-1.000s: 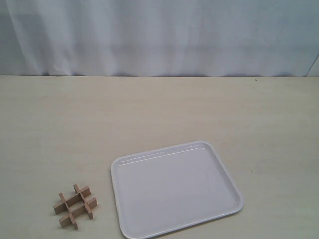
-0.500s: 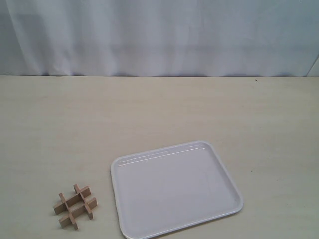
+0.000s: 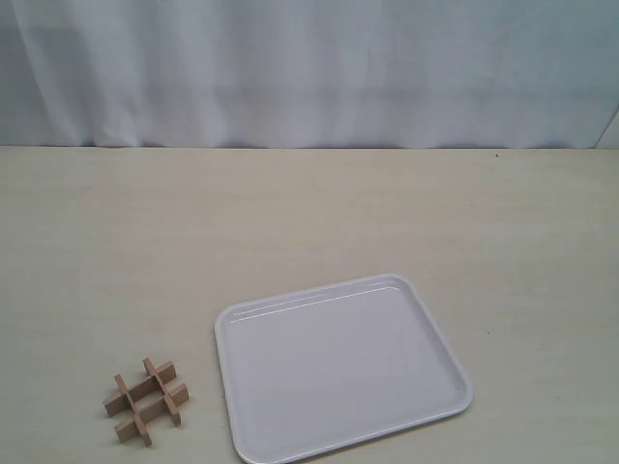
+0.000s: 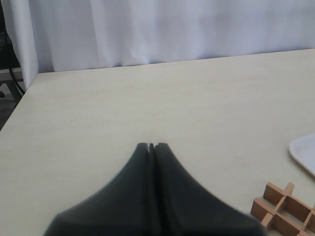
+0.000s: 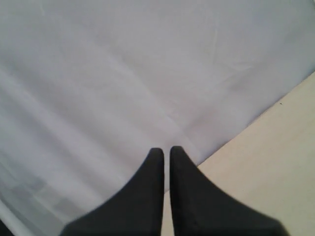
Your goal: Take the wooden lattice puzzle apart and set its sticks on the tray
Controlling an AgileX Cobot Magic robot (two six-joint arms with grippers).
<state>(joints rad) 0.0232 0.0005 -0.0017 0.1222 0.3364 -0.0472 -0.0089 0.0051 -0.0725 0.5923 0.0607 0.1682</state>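
The wooden lattice puzzle (image 3: 147, 400) lies whole on the table near the front left, its four notched sticks still crossed in a hash. The white tray (image 3: 440, 340) lies just to its right with nothing on it. Neither arm shows in the exterior view. In the left wrist view my left gripper (image 4: 151, 145) is shut on nothing, above bare table, with a corner of the puzzle (image 4: 288, 211) and an edge of the tray (image 4: 304, 153) off to one side. My right gripper (image 5: 164, 149) is shut and empty, facing the curtain.
A white curtain (image 3: 309, 72) hangs along the table's far edge. The table's left edge (image 4: 22, 96) shows in the left wrist view, with dark floor beyond it. The light wooden tabletop (image 3: 309, 213) stretches wide behind the puzzle and tray.
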